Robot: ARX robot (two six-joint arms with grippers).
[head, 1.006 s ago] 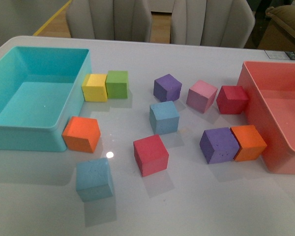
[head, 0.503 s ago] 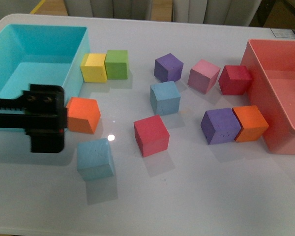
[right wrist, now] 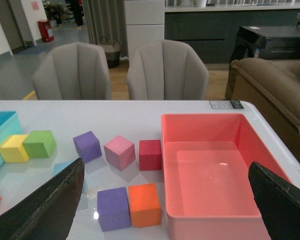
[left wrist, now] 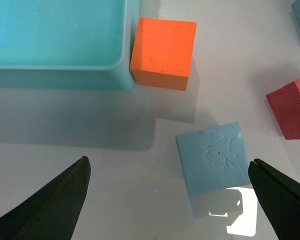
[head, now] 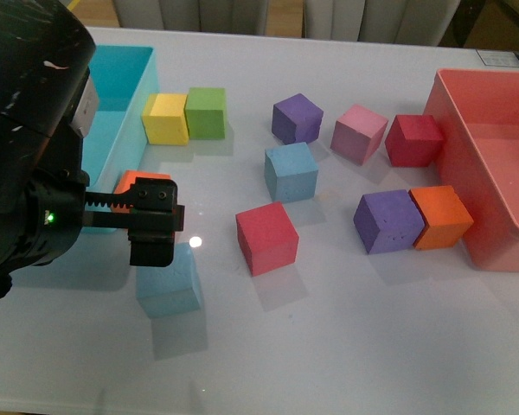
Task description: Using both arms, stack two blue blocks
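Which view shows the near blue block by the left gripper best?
Left wrist view: the blue block lies whole and unobstructed, between the open left gripper tips. Front view has the gripper covering its upper edge. Right wrist view does not show it.

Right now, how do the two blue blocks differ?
The near blue block sits under the open left gripper, partly hidden in the front view; the far blue block stands unobstructed mid-table. The near one is by an orange cube, the far one behind a red cube. Same size and colour.
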